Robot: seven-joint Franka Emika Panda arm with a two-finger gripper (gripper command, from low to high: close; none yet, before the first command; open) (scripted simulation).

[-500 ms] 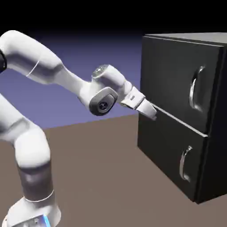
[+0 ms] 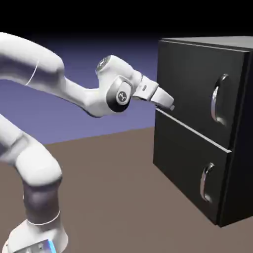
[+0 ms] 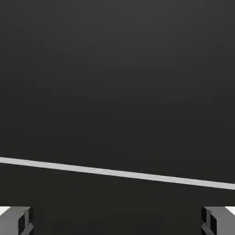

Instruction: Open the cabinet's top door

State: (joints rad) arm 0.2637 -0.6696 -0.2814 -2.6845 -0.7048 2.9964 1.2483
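Brown table (image 2: 108, 168), handled cabinet (image 2: 197, 123) outside; hand view only empty wide-open end effector (image 3: 117, 222), seam.

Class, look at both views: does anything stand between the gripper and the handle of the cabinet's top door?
Nothing visible does. The open gripper hangs at the left edge of the top door, empty. The handle sits farther right on that same flat panel, with only bare dark door between them.
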